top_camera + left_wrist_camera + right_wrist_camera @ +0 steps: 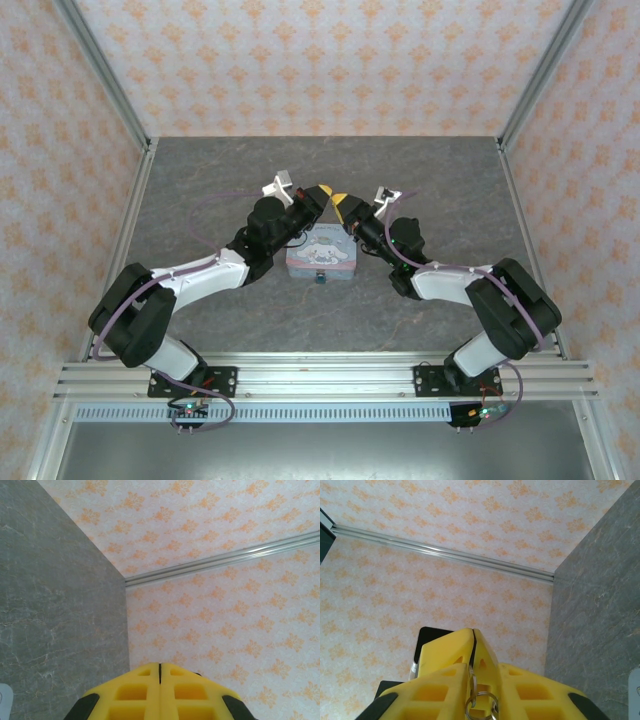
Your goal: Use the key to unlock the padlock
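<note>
The tiny blue padlock hangs at the front edge of the pastel cartoon tin. Both arms are raised above the tin with their yellow tips meeting. My left gripper is shut. In the right wrist view its fingers pinch a thin metal strip, the key, and a key ring dangles below. My right gripper stands narrowly open around the ring and the left fingertips. I cannot tell whether its pads touch the key.
The tin sits mid-table on the grey marble-look surface. Patterned walls and aluminium posts enclose the table on three sides. A corner of the tin shows at the left wrist view's lower edge.
</note>
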You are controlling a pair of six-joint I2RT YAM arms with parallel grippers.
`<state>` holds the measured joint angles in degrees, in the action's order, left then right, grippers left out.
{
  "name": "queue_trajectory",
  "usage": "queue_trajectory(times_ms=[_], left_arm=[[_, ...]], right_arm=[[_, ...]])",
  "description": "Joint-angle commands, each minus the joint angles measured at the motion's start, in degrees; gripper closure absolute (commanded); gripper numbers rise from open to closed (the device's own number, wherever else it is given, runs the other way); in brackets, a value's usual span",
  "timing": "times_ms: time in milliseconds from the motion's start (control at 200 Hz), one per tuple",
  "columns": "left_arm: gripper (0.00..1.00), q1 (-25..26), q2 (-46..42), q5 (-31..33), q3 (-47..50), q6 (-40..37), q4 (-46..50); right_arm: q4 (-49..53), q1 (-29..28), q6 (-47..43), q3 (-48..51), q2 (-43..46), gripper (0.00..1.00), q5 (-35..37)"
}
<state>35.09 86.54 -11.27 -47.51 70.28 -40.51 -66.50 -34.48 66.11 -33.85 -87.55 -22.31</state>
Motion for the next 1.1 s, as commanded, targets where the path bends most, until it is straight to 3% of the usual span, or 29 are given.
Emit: queue_trajectory(times_ms=[0,185,450,1096], left_arm=[[1.0,-0.6,0.4,1.4,0.4,0.0,-1.4],[1.0,-0.6,0.4,1.4,0.4,0.0,-1.3],[1.0,-0.5,0.7,1.3,0.2,0.1,-1.5],[1.0,-0.4,1.0,1.5,0.6,0.3,-1.8]], right_arm=[[-3.3,-0.3,-0.2,0.7,0.0,0.82,-0.6],[-2.9,-0.4,-0.2,0.3,-0.1,0.84,-0.5],[-2.6,-0.3,0.0,-0.6,-0.2,0.75,-1.2],[-1.4,-0.9,-0.1,-2.7,-1.4,0.82,-2.4]])
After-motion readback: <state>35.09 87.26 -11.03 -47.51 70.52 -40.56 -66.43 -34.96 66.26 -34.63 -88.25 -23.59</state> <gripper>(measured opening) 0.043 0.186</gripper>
